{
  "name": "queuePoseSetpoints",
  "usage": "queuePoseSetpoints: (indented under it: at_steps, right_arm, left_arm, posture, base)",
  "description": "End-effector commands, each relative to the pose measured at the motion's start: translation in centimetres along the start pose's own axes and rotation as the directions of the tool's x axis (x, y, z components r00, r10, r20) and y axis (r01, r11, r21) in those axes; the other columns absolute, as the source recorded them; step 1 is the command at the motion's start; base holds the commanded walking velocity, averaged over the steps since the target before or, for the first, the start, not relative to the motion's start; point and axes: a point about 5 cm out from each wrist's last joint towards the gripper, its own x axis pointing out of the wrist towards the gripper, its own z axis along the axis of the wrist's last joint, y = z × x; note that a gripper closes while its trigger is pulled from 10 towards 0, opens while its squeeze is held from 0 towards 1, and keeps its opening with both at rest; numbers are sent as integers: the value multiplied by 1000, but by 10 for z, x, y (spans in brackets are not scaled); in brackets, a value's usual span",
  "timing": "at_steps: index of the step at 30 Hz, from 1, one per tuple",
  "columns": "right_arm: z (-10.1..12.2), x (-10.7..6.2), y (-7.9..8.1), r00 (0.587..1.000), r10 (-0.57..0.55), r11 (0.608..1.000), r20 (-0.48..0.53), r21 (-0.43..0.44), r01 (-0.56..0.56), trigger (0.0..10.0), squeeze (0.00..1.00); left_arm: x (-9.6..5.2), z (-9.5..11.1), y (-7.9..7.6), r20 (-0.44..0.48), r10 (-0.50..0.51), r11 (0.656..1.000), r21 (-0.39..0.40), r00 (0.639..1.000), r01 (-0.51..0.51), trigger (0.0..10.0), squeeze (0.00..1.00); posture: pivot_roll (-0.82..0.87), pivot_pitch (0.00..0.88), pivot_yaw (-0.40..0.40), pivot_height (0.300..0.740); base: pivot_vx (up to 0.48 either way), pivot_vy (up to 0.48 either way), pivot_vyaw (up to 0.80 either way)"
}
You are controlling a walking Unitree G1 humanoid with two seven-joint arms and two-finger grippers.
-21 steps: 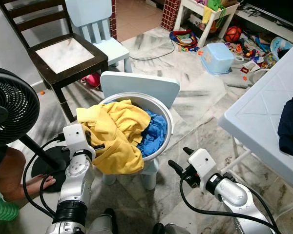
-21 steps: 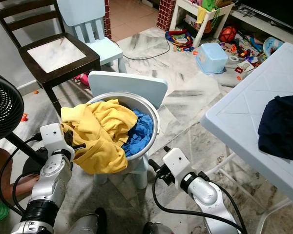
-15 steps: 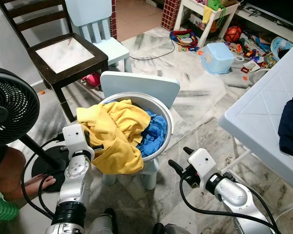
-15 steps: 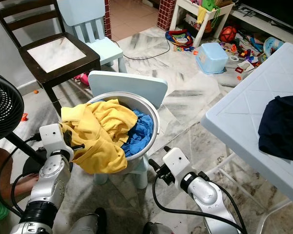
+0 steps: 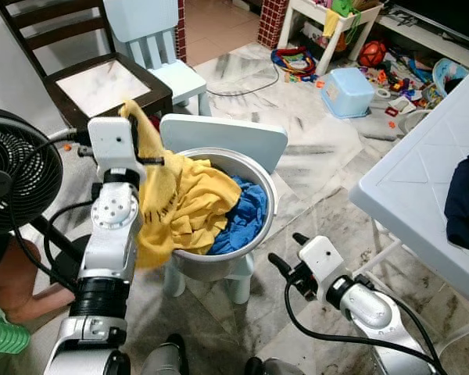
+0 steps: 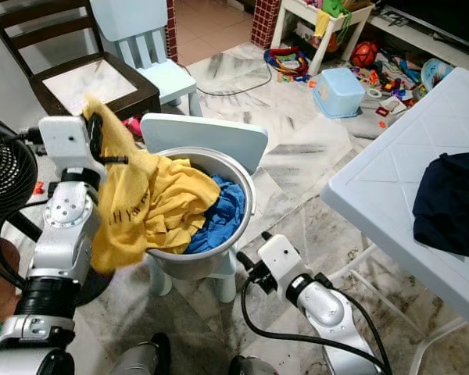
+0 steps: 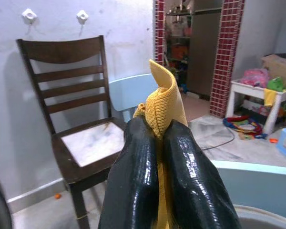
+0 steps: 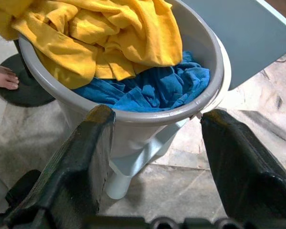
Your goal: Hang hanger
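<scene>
A yellow garment (image 5: pixel 184 199) spills over the near left rim of a grey tub (image 5: pixel 263 183), which stands on a small light-blue chair (image 5: pixel 227 137). Blue cloth (image 5: pixel 246 215) lies in the tub under it. My left gripper (image 7: pixel 158 131) is shut on a fold of the yellow garment and holds that corner raised above the tub's left side (image 5: pixel 137 125). My right gripper (image 5: pixel 285 251) hovers low at the tub's near right, open, with nothing between its fingers; the right wrist view looks straight at the tub wall (image 8: pixel 148 119).
A dark wooden chair (image 5: pixel 102 86) and a second light-blue chair stand behind the tub. A black fan (image 5: pixel 16 172) and a person's leg (image 5: pixel 16 281) are at the left. A white table (image 5: pixel 422 187) with a dark garment (image 5: pixel 465 203) is on the right. Toys litter the far floor (image 5: pixel 348 90).
My left gripper has risen from beside the tub to above its rim, pulling the yellow garment's corner up with it. The right gripper has hardly moved.
</scene>
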Motion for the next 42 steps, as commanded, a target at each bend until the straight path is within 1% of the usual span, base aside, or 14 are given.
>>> queuePoseSetpoints:
  at_steps: [1, 5, 11, 12, 13, 14, 15, 17, 18, 19, 20, 21, 30, 42]
  right_arm:
    - [-5, -3, -1, 1000, -16, 1000, -17, 2, 16, 10000, 0]
    - [0, -5, -2, 999, -49, 998, 20, 36, 48, 10000, 0]
    - [22, -3, -12, 979, -153, 954, 134, 280, 111, 10000, 0]
    - [23, -3, -12, 978, -160, 951, 136, 287, 115, 10000, 0]
    - [25, -2, -13, 976, -164, 944, 145, 310, 112, 10000, 0]
    - [26, -1, -13, 975, -165, 940, 152, 324, 108, 10000, 0]
    - [27, -1, -12, 974, -165, 937, 156, 334, 106, 10000, 0]
    - [29, -1, -16, 966, -198, 917, 167, 379, 123, 10000, 0]
    - [30, -1, -18, 960, -222, 903, 169, 407, 137, 10000, 0]
    - [31, -1, -20, 957, -236, 894, 170, 425, 145, 10000, 0]
    - [32, -2, -22, 951, -259, 872, 169, 464, 155, 10000, 0]
    - [33, -2, -23, 948, -267, 864, 171, 478, 157, 10000, 0]
    - [36, -1, -22, 945, -271, 867, 183, 472, 158, 10000, 0]
    - [35, 0, -24, 948, -273, 871, 165, 461, 170, 10000, 0]
  left_arm:
    - [2, 3, 0, 4, -10, 1000, 3, 1000, 10, 0, 0]
    - [-17, -5, -1, -38, -55, 998, 27, 998, 56, 0, 0]
    - [-50, -11, 7, -61, -32, 997, 62, 998, 36, 0, 0]
    - [-52, -12, 7, -66, -32, 997, 64, 997, 37, 0, 0]
    - [-56, -13, 9, -72, -26, 997, 66, 997, 31, 706, 0]
    - [-59, -13, 11, -78, -21, 997, 67, 997, 26, 706, 0]
    - [-60, -13, 11, -81, -17, 997, 67, 997, 23, 2392, 0]
    - [-68, -13, 14, -99, -16, 997, 69, 995, 23, 2392, 0]
    - [-72, -13, 14, -105, -14, 997, 68, 994, 21, 1647, 0]
    - [-74, -13, 15, -109, -13, 998, 66, 994, 20, 1647, 0]
    - [-78, -12, 15, -118, -17, 997, 69, 993, 25, 196, 0]
    - [-81, -12, 15, -122, -25, 997, 74, 992, 34, 0, 0]
    - [-84, -13, 13, -143, -27, 997, 64, 989, 37, 0, 0]
    - [-84, -12, 10, -152, -40, 997, 62, 988, 50, 0, 0]
  posture:
    - [-38, 169, -91, 740]
    - [-23, 167, -88, 740]
    - [17, 161, -87, 740]
    - [17, 161, -87, 740]
    - [24, 159, -85, 740]
    - [24, 159, -85, 740]
    - [27, 157, -84, 740]
    - [33, 156, -84, 740]
    - [33, 156, -84, 740]
    - [33, 156, -84, 740]
    - [41, 153, -82, 740]
    - [41, 153, -82, 740]
    - [39, 147, -81, 740]
    - [38, 148, -81, 740]
  base:
    - [0, 0, 0]
    - [0, 0, 0]
    - [0, 0, 0]
    - [0, 0, 0]
    - [0, 0, 0]
    - [0, 0, 0]
    - [0, 0, 0]
    - [0, 0, 0]
    - [0, 0, 0]
    - [0, 0, 0]
    - [0, 0, 0]
    - [0, 0, 0]
    - [0, 0, 139]
    - [304, 0, 512]
